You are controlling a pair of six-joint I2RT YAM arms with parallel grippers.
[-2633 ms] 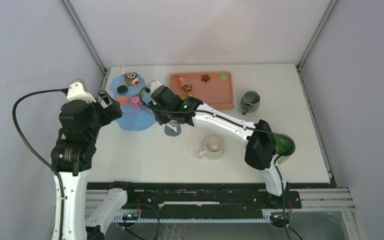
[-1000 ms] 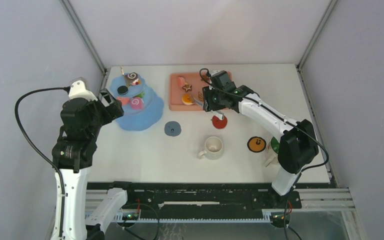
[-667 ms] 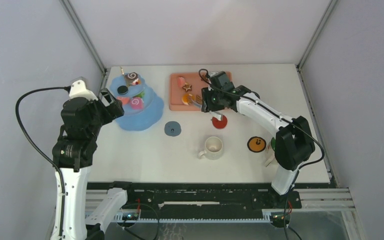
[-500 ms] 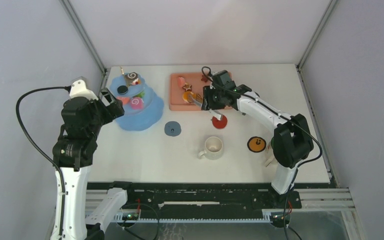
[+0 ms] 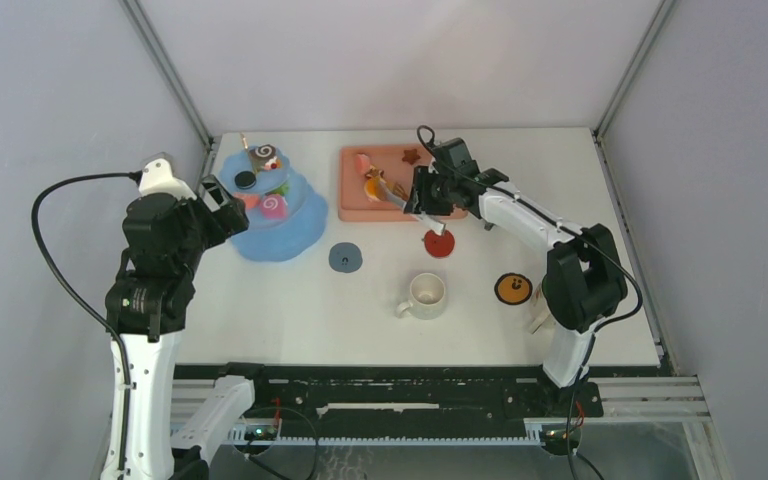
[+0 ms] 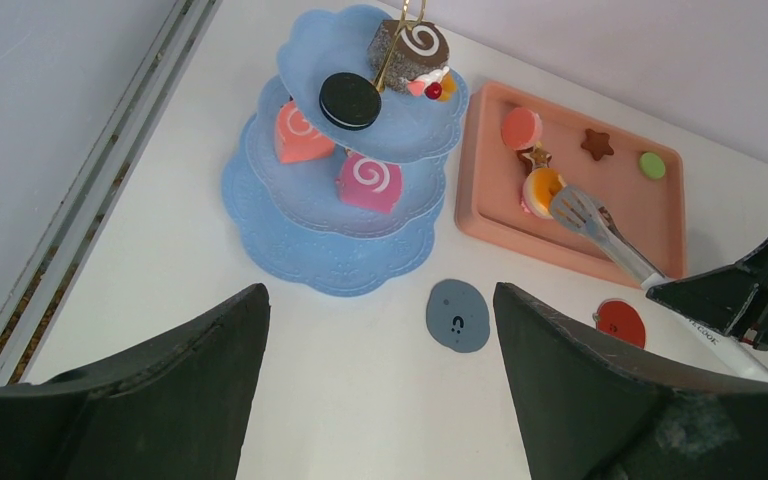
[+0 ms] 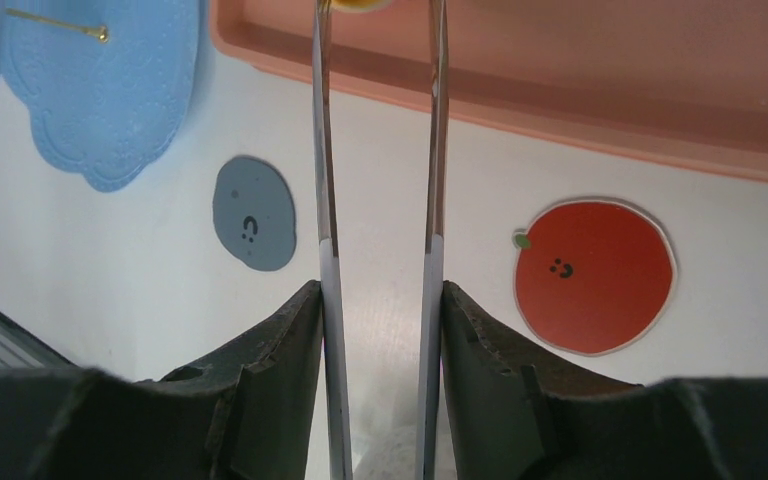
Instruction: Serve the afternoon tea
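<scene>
The blue tiered tower [image 5: 282, 232] stands at the back left with swirl rolls and a black cookie on it; it also shows in the left wrist view [image 6: 335, 265]. My right gripper [image 5: 424, 203] [image 7: 380, 300] is part open, holding the metal tongs [image 7: 324, 150]. Their tips reach an orange pastry [image 6: 538, 188] on the pink tray [image 5: 455, 195]. A pink pastry [image 6: 520, 127], a brown star [image 6: 597, 143] and a green round one [image 6: 651, 165] also lie on the tray. The cream mug [image 5: 425, 292] stands mid-table. My left gripper [image 5: 222, 205] [image 6: 380, 300] is open and empty, left of the tower. The grey and green mugs are hidden by the right arm.
Three flat coasters lie on the table: a grey-blue one [image 5: 345, 257], a red one [image 5: 438, 244] under the right wrist, and an orange one [image 5: 512, 288]. The right arm's elbow [image 5: 582, 285] rises over the table's right side.
The right arm with the tongs has gone from the tower to the tray. In the last second its wrist drifted right and back, tips staying at the orange pastry. The left arm has not moved.
</scene>
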